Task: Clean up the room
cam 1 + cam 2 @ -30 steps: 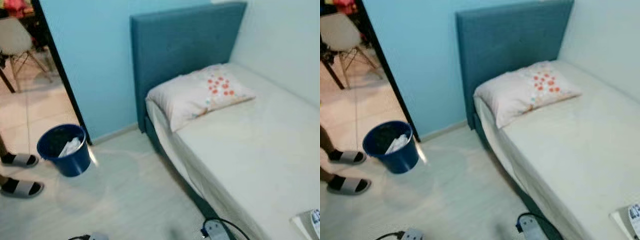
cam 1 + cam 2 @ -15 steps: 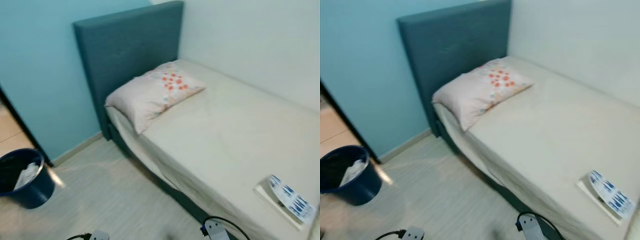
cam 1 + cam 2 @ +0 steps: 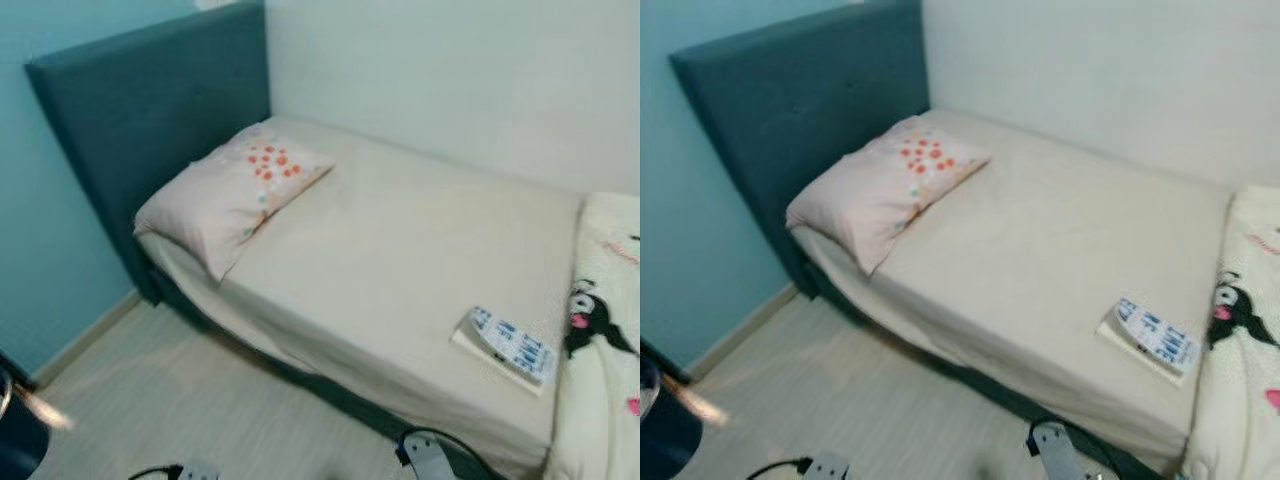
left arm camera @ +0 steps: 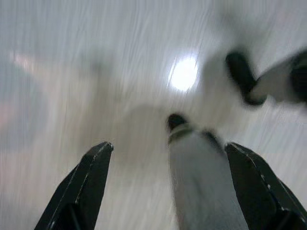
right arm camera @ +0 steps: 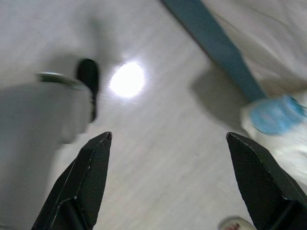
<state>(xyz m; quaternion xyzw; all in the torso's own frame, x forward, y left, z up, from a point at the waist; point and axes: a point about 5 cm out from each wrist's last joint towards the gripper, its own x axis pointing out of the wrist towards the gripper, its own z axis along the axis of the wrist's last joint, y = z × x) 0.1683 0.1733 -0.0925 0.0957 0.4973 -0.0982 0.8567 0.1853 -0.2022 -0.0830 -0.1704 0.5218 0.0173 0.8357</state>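
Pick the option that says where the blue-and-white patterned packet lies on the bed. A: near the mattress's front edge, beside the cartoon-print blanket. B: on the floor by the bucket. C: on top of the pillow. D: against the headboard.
A: the blue-and-white packet lies flat on the cream sheet near the front edge, just beside the cartoon-print blanket, far from the pillow.

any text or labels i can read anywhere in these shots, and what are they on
None can be read.
Flat white item on the bed: blue printed blocks, too small and blurred to read.
Blanket at the foot of the bed: a cartoon figure and a faint pink mark above it, no legible words.
Pillow: orange and red dots, no lettering.
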